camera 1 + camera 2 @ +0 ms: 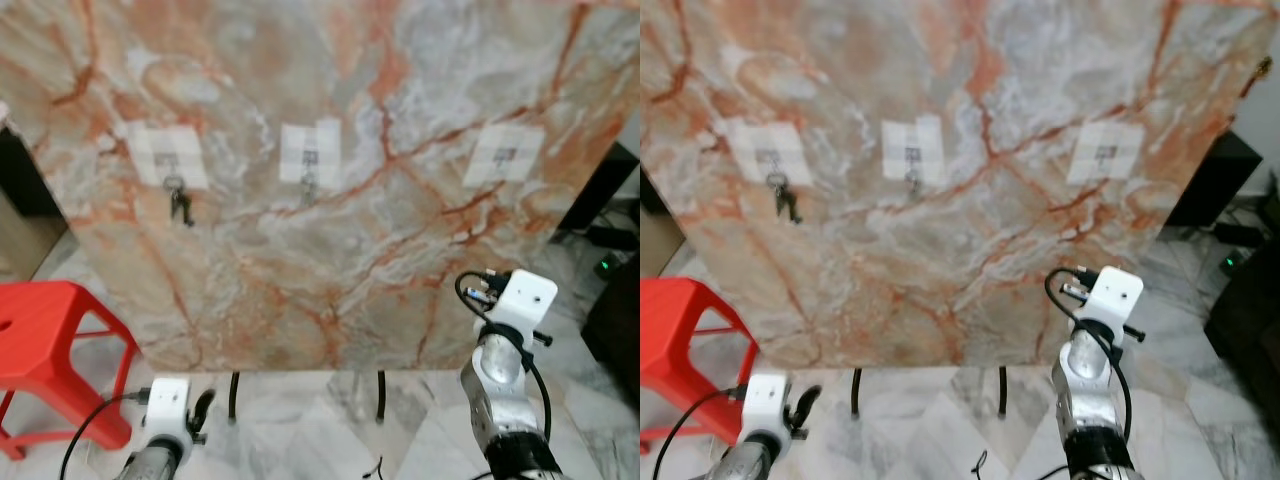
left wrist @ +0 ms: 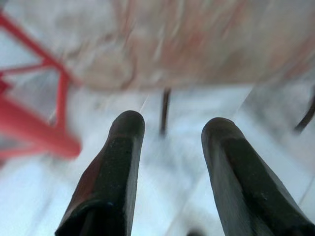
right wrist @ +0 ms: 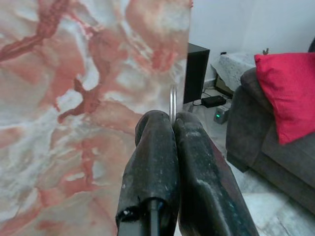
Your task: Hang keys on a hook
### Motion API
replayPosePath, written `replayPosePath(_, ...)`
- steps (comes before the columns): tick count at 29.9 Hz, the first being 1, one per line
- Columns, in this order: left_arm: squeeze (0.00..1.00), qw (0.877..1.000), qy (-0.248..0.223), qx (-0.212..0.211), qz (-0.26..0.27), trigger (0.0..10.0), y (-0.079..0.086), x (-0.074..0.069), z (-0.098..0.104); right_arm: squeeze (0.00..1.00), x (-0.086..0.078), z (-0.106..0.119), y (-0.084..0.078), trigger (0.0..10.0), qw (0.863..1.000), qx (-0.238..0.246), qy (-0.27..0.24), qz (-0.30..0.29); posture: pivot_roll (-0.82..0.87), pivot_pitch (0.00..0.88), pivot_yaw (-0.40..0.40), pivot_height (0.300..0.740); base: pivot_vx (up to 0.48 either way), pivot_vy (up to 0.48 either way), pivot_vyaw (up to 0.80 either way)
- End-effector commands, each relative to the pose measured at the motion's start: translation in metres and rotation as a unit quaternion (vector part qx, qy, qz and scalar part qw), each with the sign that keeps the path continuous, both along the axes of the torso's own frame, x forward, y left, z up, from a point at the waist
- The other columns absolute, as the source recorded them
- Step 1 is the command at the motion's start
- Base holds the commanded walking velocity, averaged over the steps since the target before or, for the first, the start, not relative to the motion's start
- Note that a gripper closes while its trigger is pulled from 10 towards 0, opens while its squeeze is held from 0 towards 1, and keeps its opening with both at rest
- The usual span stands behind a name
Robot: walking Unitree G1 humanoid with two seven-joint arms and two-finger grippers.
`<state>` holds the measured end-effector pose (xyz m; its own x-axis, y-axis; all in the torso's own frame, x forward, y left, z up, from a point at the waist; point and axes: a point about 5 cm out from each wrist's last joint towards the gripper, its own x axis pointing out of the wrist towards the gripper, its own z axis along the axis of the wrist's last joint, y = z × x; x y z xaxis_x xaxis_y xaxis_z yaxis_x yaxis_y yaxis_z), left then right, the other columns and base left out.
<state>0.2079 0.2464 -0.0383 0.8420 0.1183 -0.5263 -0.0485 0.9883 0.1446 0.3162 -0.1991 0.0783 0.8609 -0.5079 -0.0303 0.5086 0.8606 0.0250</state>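
A: What is standing in front of the robot?

B: A marble board (image 1: pixel 330 250) is standing upright on thin black legs (image 1: pixel 233 395). Three white patches are sitting across it, each carrying a small hook: a left hook (image 1: pixel 170 165), a middle hook (image 1: pixel 309 160) and a right hook (image 1: pixel 505 155).

A: Where are the keys?

B: One bunch of keys (image 1: pixel 179 203) is hanging from the left hook. Something small is dangling at the middle hook, too fine to identify.

A: How is the right gripper (image 3: pixel 172 118) standing?

B: It is rising before the board's lower right part, its fingers pressing together on a thin metal ring (image 3: pixel 173 102) that is sticking out at the tips.

A: And the left gripper (image 2: pixel 172 130)?

B: It is hanging low near the floor (image 1: pixel 320 430), fingers spread apart and holding nothing, beside a red stool (image 1: pixel 55 340).
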Motion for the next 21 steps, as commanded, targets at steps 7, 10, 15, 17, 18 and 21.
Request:
replayPosePath(7, 0.0, 0.996, 0.076, -0.003, 0.047, 10.0, 0.01, -0.025, -0.021, 0.0, 0.004, 0.005, 0.001, 10.0, 1.0, 0.003, -0.011, 0.005, 0.08, 0.0, -0.047, 0.74, 0.0, 0.0, -0.74)
replayPosePath(10, 0.0, 0.997, 0.069, -0.009, 0.044, 10.0, 0.006, -0.02, -0.02, 0.0, 0.003, 0.005, 0.001, 10.0, 1.0, 0.006, -0.01, 0.005, 0.09, 0.0, -0.051, 0.74, 0.0, 0.0, -0.74)
replayPosePath(15, 0.0, 0.997, 0.065, -0.017, 0.042, 10.0, 0.0, -0.016, -0.02, 0.0, 0.005, 0.005, 0.007, 10.0, 1.0, 0.009, -0.009, 0.015, 0.08, 0.0, -0.051, 0.74, 0.0, 0.0, -0.74)
replayPosePath(17, 0.0, 0.997, 0.064, -0.025, 0.043, 10.0, -0.003, -0.016, -0.021, 0.0, 0.005, 0.006, 0.008, 10.0, 1.0, 0.005, -0.013, 0.019, 0.08, 0.0, -0.051, 0.74, 0.0, 0.0, -0.31)
replayPosePath(18, 0.0, 0.997, 0.064, -0.026, 0.043, 10.0, -0.003, -0.016, -0.021, 0.0, 0.006, 0.007, 0.008, 10.0, 1.0, 0.004, -0.015, 0.02, 0.08, 0.0, -0.051, 0.74, 0.0, 0.0, 0.0)
replayPosePath(21, 0.0, 0.996, 0.066, -0.027, 0.045, 10.0, -0.004, -0.017, -0.022, 0.0, 0.006, 0.005, 0.009, 10.0, 1.0, 0.002, -0.01, 0.024, 0.08, 0.0, -0.05, 0.74, 0.0, 0.0, 0.0)
